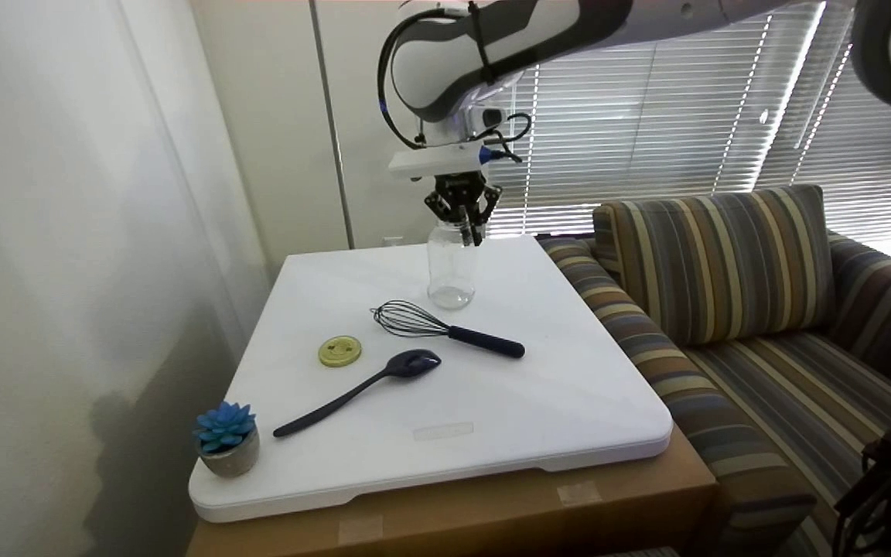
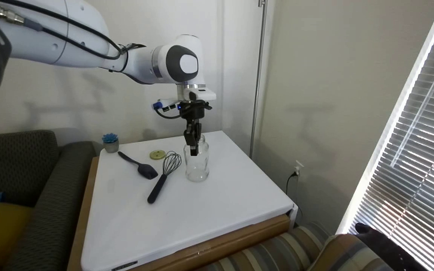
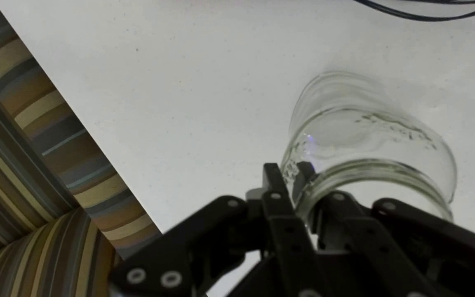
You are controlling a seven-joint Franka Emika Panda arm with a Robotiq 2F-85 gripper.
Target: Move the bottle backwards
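Observation:
The bottle is a clear, colourless glass jar with an open mouth. It stands upright in both exterior views [image 1: 448,271] [image 2: 200,165], near the far end of the white table in one of them. Its base appears to be on the tabletop. In the wrist view the bottle [image 3: 369,136] is at the right of the fingers. My black gripper [image 1: 472,234] [image 2: 193,149] is over the bottle's edge, pointing down. In the wrist view its fingers [image 3: 288,168] are nearly together, one outside the glass and one inside, with the rim and wall between them.
A black whisk [image 1: 445,329] lies close to the bottle. A dark spoon [image 1: 368,387], a yellow-green disc [image 1: 339,351] and a potted blue succulent [image 1: 227,437] are on the white table [image 1: 554,410]. A striped sofa [image 1: 716,271] borders the table. Walls stand close by.

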